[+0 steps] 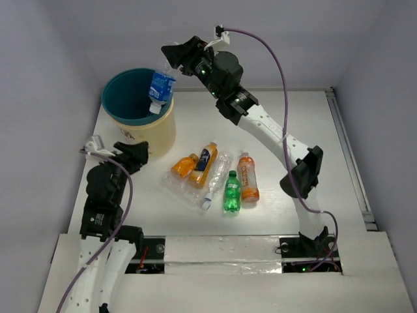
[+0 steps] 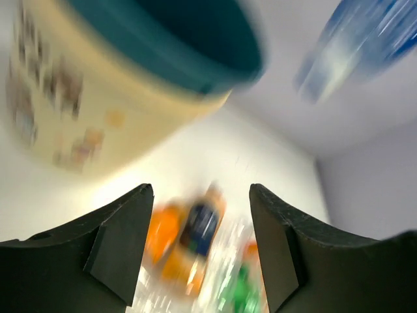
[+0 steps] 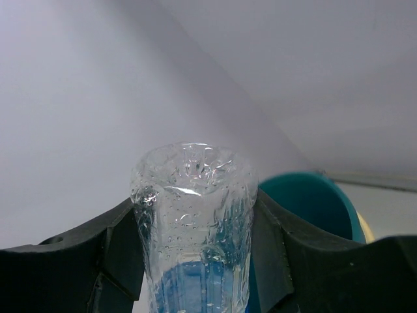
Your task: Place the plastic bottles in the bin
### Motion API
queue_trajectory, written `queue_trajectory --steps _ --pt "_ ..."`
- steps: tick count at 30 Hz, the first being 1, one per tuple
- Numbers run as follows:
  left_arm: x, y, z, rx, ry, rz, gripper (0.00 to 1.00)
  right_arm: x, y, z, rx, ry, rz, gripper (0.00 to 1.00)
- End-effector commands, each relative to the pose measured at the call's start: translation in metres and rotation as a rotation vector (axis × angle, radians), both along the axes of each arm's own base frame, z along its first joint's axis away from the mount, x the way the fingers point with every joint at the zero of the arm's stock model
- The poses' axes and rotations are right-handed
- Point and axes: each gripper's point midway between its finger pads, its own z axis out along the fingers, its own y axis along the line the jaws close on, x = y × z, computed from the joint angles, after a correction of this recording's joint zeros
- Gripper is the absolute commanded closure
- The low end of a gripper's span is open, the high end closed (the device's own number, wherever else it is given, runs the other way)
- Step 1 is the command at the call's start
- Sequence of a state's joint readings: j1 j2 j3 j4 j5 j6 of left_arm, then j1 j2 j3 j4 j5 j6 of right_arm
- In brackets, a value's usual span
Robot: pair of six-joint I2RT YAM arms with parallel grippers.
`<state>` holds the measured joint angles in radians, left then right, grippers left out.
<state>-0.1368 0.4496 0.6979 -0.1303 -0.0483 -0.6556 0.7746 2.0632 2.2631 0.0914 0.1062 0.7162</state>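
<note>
Right gripper (image 1: 172,60) is clamped on a clear, blue-labelled bottle (image 3: 192,215). Its base is up between the fingers and its cap end hangs below, over the bin (image 1: 124,91). The bottle sits toward the rim nearest that gripper, not over the middle. Risk, as I judge it: released here, it could clip the rim and bounce out.

Left gripper (image 2: 202,248): jaws apart, empty, bin wall just ahead-left. A swing could nudge the bin. Other bottles (image 1: 207,166) lie ahead on the table (image 1: 300,124).
</note>
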Motion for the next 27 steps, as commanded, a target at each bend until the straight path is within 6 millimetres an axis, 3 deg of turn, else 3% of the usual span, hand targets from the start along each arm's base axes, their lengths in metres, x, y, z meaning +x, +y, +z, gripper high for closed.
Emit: queue_trajectory --steps 1,2,4,10,13,15,17,20,25,26,27 --pt "-0.019 -0.025 -0.049 -0.048 0.131 -0.140 0.43 0.007 -0.006 0.048 0.230 -0.054 -0.099 0.52" --pt "-0.021 -0.027 -0.055 -0.053 0.144 -0.151 0.44 0.007 -0.011 0.065 0.260 -0.087 -0.119 0.52" --pt "-0.025 -0.031 -0.066 -0.059 0.164 -0.179 0.44 0.012 -0.002 0.057 0.254 -0.091 -0.162 0.52" --pt "-0.033 -0.042 -0.079 -0.066 0.189 -0.245 0.40 0.044 0.013 0.004 0.135 -0.070 -0.251 0.51" --pt "-0.034 -0.051 -0.084 -0.080 0.188 -0.295 0.34 0.045 0.024 -0.011 0.071 -0.083 -0.247 0.45" --pt "-0.035 -0.059 -0.090 -0.077 0.194 -0.349 0.30 0.042 0.029 -0.014 0.024 -0.109 -0.252 0.28" --pt "-0.035 -0.067 -0.090 -0.060 0.196 -0.404 0.28 0.033 0.031 -0.005 0.002 -0.149 -0.245 0.11" --pt "-0.031 -0.069 -0.086 -0.036 0.188 -0.420 0.27 0.018 0.024 0.022 -0.006 -0.211 -0.246 0.06" --pt "-0.018 -0.085 -0.084 -0.008 0.201 -0.461 0.27 -0.004 0.010 0.051 -0.047 -0.264 -0.218 0.04" --pt "-0.022 -0.099 -0.083 -0.015 0.205 -0.503 0.27 -0.012 0.002 0.060 -0.060 -0.272 -0.213 0.09" --pt "-0.022 -0.108 -0.076 -0.018 0.185 -0.525 0.27 -0.016 -0.001 0.057 -0.094 -0.262 -0.207 0.15"
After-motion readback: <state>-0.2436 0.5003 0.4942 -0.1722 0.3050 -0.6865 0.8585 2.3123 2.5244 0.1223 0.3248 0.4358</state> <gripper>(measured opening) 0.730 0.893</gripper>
